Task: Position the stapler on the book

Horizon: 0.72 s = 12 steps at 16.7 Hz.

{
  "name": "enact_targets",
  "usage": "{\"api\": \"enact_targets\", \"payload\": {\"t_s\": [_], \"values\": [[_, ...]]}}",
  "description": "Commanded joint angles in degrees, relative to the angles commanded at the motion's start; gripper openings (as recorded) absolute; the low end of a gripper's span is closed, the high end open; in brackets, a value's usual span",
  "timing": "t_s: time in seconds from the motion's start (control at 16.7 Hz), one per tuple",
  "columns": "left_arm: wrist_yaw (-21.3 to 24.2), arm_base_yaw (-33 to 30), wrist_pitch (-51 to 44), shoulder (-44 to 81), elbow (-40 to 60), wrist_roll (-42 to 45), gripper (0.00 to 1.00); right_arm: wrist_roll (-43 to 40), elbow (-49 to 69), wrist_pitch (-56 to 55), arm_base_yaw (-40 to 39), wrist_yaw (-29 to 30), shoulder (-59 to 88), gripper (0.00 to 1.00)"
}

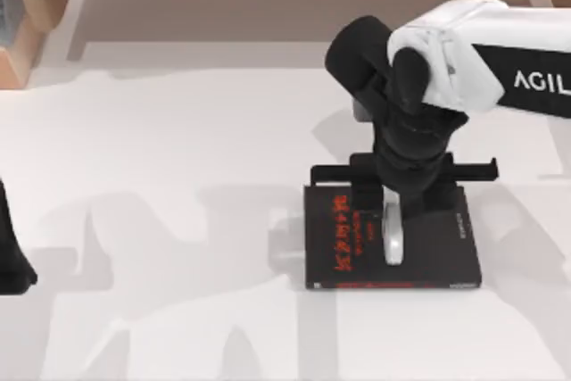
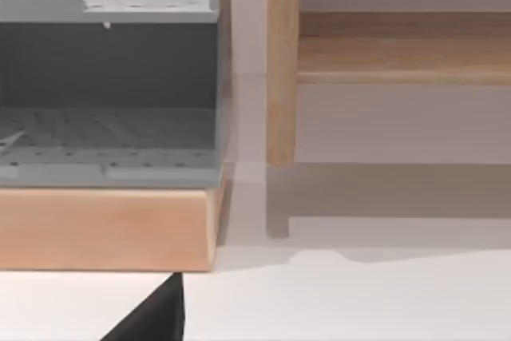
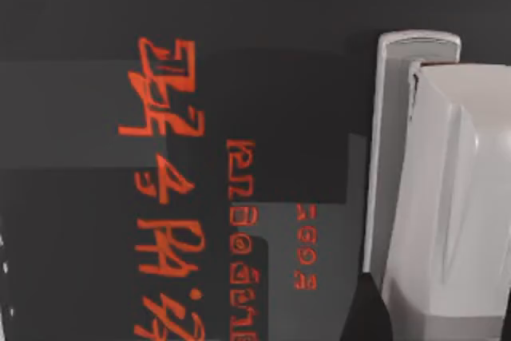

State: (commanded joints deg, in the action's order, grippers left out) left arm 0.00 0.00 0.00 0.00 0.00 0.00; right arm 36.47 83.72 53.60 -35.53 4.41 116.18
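A black book (image 1: 393, 238) with red characters lies flat on the white desk (image 1: 161, 220). A slim silvery stapler (image 1: 393, 236) lies on the book's cover, right of the red characters. The right pincer (image 1: 399, 207) hangs directly over the stapler's far end; whether its fingers grip it cannot be told. The left arm (image 1: 11, 252) is parked far left of the book.

A white table (image 1: 161, 176) carries the things; a thin black book (image 1: 446, 252) with red characters lies flat on it right of centre; a wooden-based grey rack (image 2: 108, 225) stands at its far left corner.
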Motion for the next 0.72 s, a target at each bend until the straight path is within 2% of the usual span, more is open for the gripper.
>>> {"api": "enact_targets", "payload": {"t_s": [0.36,0.72], "values": [[0.0,0.0,0.0,0.0,0.0,0.0,1.00,0.0,0.0,0.0,0.0,0.0,0.0,0.98],[0.0,0.0,0.0,0.0,0.0,0.0,1.00,0.0,0.0,0.0,0.0,0.0,0.0,1.00]]}}
